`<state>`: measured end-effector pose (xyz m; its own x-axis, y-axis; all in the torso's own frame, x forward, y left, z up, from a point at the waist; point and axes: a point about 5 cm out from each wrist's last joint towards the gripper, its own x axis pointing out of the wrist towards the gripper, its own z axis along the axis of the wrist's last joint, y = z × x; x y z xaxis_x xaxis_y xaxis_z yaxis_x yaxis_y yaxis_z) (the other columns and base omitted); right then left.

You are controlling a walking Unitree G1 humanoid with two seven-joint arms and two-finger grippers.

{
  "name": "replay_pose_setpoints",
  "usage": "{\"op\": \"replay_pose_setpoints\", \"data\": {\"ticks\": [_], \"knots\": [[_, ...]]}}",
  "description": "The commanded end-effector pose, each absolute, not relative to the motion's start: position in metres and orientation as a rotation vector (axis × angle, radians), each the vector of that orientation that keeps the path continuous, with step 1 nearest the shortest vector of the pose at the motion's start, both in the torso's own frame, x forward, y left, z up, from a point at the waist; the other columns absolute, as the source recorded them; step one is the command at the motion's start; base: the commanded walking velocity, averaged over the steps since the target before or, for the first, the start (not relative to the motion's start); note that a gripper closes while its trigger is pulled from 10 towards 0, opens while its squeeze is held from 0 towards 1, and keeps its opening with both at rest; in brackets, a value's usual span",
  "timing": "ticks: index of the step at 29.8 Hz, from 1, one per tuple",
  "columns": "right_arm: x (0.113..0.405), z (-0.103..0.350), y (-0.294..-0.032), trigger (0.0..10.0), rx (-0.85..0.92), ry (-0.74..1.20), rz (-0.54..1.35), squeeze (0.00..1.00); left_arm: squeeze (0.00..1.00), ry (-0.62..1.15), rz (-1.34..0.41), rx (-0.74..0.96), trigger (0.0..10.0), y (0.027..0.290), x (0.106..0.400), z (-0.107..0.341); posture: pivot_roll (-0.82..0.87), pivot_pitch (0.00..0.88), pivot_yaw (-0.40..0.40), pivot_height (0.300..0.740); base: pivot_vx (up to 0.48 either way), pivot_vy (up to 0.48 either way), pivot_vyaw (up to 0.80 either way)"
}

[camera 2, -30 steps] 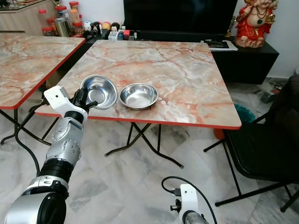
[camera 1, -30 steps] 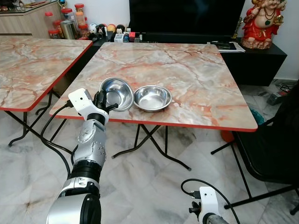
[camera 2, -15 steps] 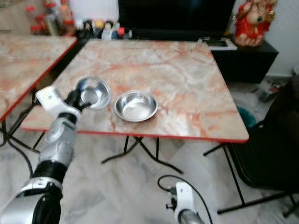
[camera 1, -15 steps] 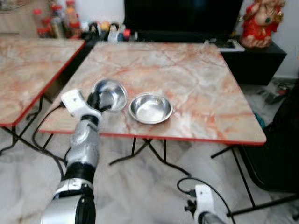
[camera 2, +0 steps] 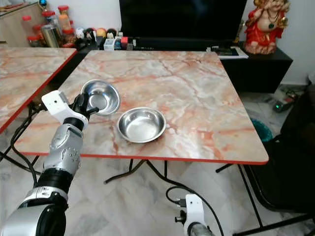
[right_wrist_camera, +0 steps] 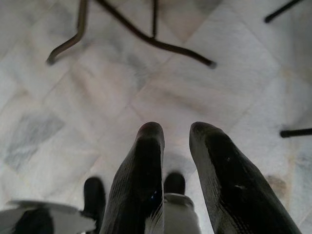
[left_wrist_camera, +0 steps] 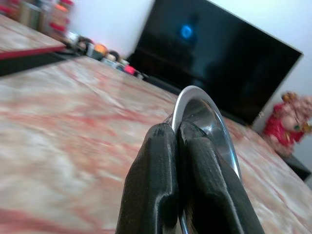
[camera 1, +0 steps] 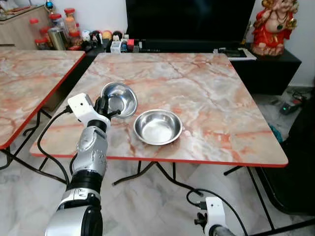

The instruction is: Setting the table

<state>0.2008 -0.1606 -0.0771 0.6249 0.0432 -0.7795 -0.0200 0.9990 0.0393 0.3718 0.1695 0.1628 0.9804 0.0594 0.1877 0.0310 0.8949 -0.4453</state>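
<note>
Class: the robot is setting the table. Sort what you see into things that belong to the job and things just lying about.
Belongs to the job:
held steel bowl, pinched by the left gripper
second steel bowl
marble-top table

Just lying about:
jars
television
red figurine
black chair

Colours and patterns at the marble-topped table

The table is topped in cream marble veined with orange-pink and edged in red. Two shiny silver steel bowls are seen: the held bowl at 10 o'clock, the second bowl beside it. Black fingers are shown on the left gripper and right gripper. The floor is patterned in grey-white marble.
</note>
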Motion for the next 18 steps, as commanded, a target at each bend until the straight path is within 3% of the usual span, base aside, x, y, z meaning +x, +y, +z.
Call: {"op": "replay_pose_setpoints", "data": {"ticks": [1,3,18], "knots": [[0.198,-0.078,-0.170,10.0,0.020,0.905,0.015,0.00,0.00,-0.210,-0.044,-0.458,10.0,0.155,0.374,0.170,0.01,0.000,0.004,0.740,0.334,0.000,-0.71],[0.199,-0.077,-0.169,10.0,0.020,0.898,0.020,0.00,0.00,-0.199,-0.067,-0.455,10.0,0.152,0.373,0.169,0.01,0.000,0.002,0.740,0.304,0.000,0.00],[0.197,-0.078,-0.170,10.0,0.013,0.899,0.023,0.00,0.00,-0.155,-0.116,-0.443,10.0,0.141,0.371,0.162,0.01,0.000,0.001,0.740,0.000,0.000,0.00]]}}
